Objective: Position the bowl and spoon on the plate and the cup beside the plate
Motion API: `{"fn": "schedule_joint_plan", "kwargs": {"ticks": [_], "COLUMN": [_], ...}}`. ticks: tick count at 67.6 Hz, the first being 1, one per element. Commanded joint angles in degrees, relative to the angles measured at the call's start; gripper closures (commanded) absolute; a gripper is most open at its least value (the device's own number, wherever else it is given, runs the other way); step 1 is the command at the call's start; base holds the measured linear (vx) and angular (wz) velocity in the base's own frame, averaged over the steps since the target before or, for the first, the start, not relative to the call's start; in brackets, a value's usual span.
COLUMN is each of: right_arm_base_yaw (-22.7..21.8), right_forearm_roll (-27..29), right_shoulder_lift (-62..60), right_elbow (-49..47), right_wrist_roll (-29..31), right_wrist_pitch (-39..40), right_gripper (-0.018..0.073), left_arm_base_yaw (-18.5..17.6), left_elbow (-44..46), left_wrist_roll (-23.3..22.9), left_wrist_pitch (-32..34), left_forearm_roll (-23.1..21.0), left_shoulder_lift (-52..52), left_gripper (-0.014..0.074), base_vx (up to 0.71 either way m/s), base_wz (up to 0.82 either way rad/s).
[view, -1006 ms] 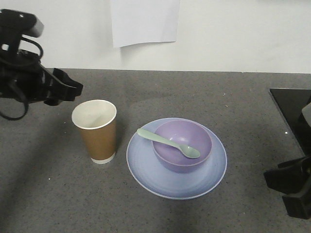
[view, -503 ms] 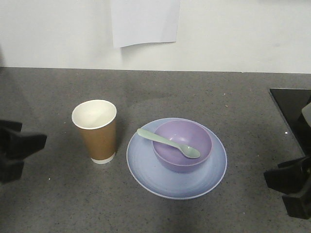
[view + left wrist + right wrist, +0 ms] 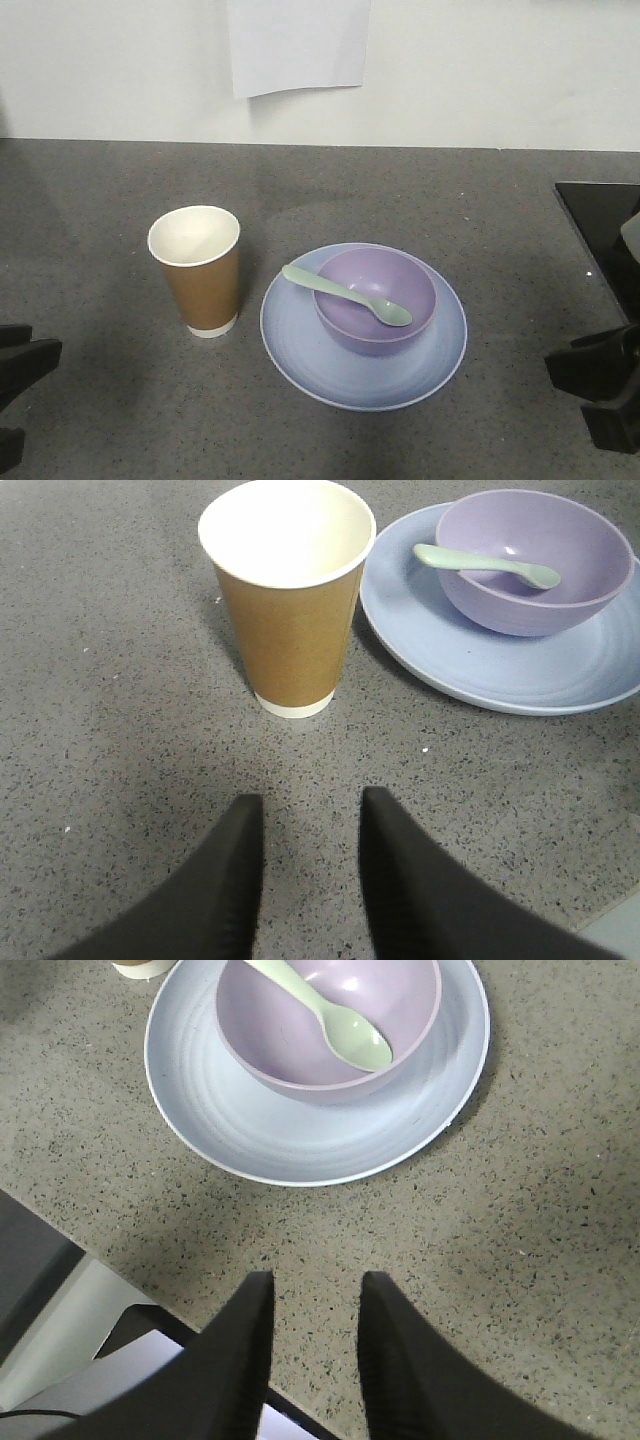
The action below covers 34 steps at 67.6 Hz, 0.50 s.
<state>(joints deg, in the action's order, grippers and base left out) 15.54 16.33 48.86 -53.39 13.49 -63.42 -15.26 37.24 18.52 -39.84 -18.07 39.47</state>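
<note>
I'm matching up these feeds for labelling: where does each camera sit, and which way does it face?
Front view: above the table, looking down at cup, plate, bowl; both grippers at the bottom corners.
Left wrist: low behind the left gripper, facing the cup.
Right wrist: above the right gripper, looking down at the plate.
All share bowl and spoon.

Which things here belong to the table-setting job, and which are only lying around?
Job things:
- plate
- bowl, standing on the plate
- spoon, lying in the bowl
- cup, upright on the plate's left in the front view

Only lying around:
- white paper on the wall
- black object at the right edge
</note>
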Motion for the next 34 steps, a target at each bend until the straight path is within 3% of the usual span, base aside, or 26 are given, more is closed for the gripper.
{"fn": "schedule_joint_plan", "kwargs": {"ticks": [1, 11, 34], "right_arm_base_yaw": [0.1, 0.1, 0.1], "right_forearm_roll": [0.7, 0.7, 0.9], "right_shoulder_lift": [-0.3, -0.3, -0.3], "right_elbow": [-1.3, -1.3, -1.3], "right_wrist_roll": [0.1, 0.1, 0.1], "right_wrist_pitch": [2.1, 1.8, 0.8], "right_gripper": [0.0435, 0.0571, 0.0568], "left_arm_base_yaw": [-0.2, -0.2, -0.2], "left_elbow": [1.5, 1.5, 1.5], "left_wrist_roll": [0.0, 0.0, 0.0], "left_wrist_pitch": [4.0, 4.0, 3.5], "left_forearm_roll": [-1.1, -1.1, -1.1], "left_shoulder_lift": [0.1, 0.1, 0.1], "left_gripper": [0.0486, 0.0577, 0.0605], "base_vx": [0.0, 0.0, 0.0], "base_wz": [0.0, 0.0, 0.0]}}
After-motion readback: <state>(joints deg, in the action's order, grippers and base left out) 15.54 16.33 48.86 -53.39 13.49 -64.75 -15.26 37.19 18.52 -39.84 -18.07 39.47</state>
